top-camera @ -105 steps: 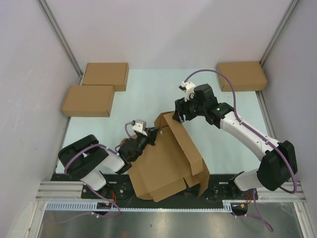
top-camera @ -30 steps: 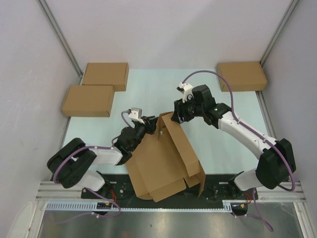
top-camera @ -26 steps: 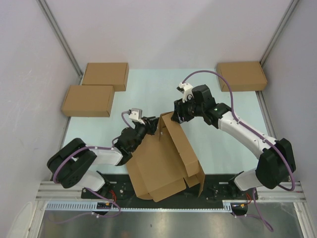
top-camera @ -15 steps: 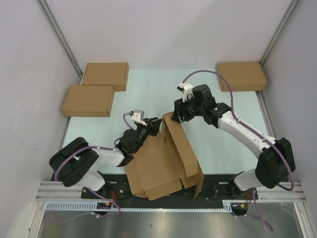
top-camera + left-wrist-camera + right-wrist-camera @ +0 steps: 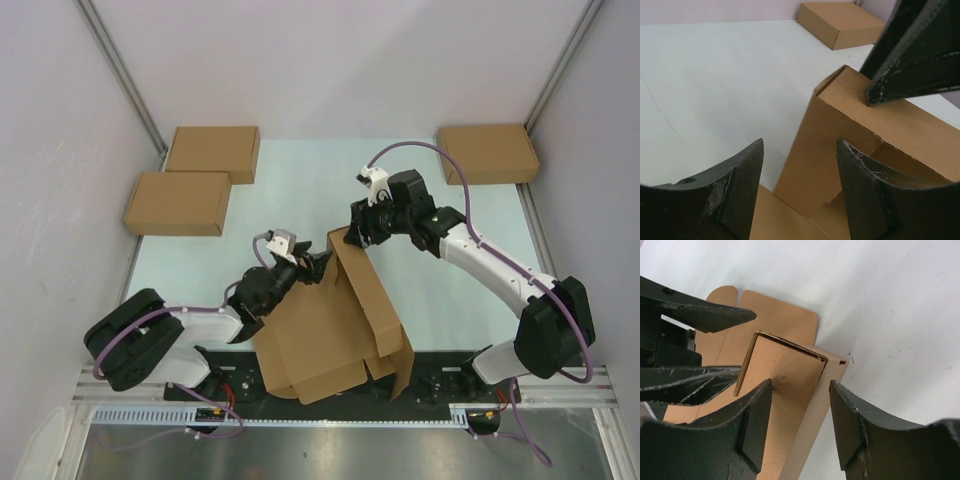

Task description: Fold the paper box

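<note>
The paper box (image 5: 330, 325) lies half-folded near the arm bases, one long side wall standing up toward the table's middle. My left gripper (image 5: 314, 266) is open just left of that wall's far end, with nothing between its fingers. In the left wrist view the upright wall (image 5: 840, 150) stands ahead of the open gripper (image 5: 800, 150). My right gripper (image 5: 354, 236) sits over the wall's top corner. In the right wrist view its open jaws straddle the folded corner (image 5: 790, 375). The left finger (image 5: 757, 417) rests against the cardboard. White table shows beside the right finger (image 5: 847, 420).
Two flat brown boxes (image 5: 212, 153) (image 5: 178, 203) lie at the back left and a third (image 5: 487, 153) at the back right, the last also seen in the left wrist view (image 5: 842, 22). Grey walls close in the table on three sides.
My left gripper has opened and come off the wall's edge, its arm rising a little. The box's near end has shifted slightly. The right arm has stayed put.
</note>
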